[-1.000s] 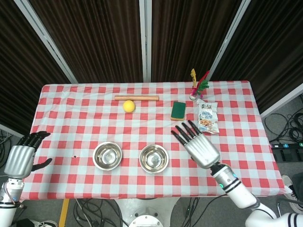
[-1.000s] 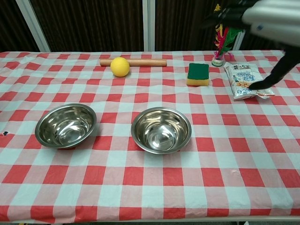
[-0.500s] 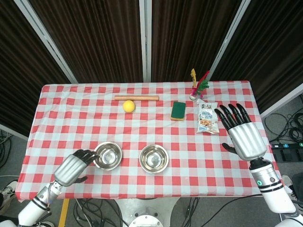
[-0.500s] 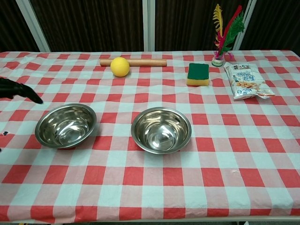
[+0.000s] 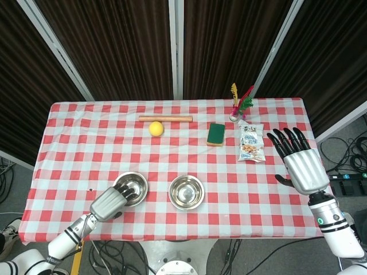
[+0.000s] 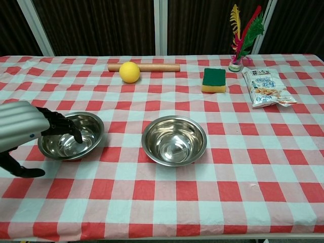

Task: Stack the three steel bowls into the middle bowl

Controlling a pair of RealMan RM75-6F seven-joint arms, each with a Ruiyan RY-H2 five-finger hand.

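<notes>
Left hand (image 6: pixel 30 129): fingers dipped over the near rim of the left bowl (image 6: pixel 83 132), thumb outside and below it. Looks like it's reaching in, not gripping yet, so basically empty.
Middle bowl (image 6: pixel 174 140): sits just to the right of that hand, past the left bowl.
Right hand (image 5: pixel 299 163): spread wide, holding nothing, well off to the far right.
Nearer hand: left, easily.
Third bowl: only two show up here.
</notes>
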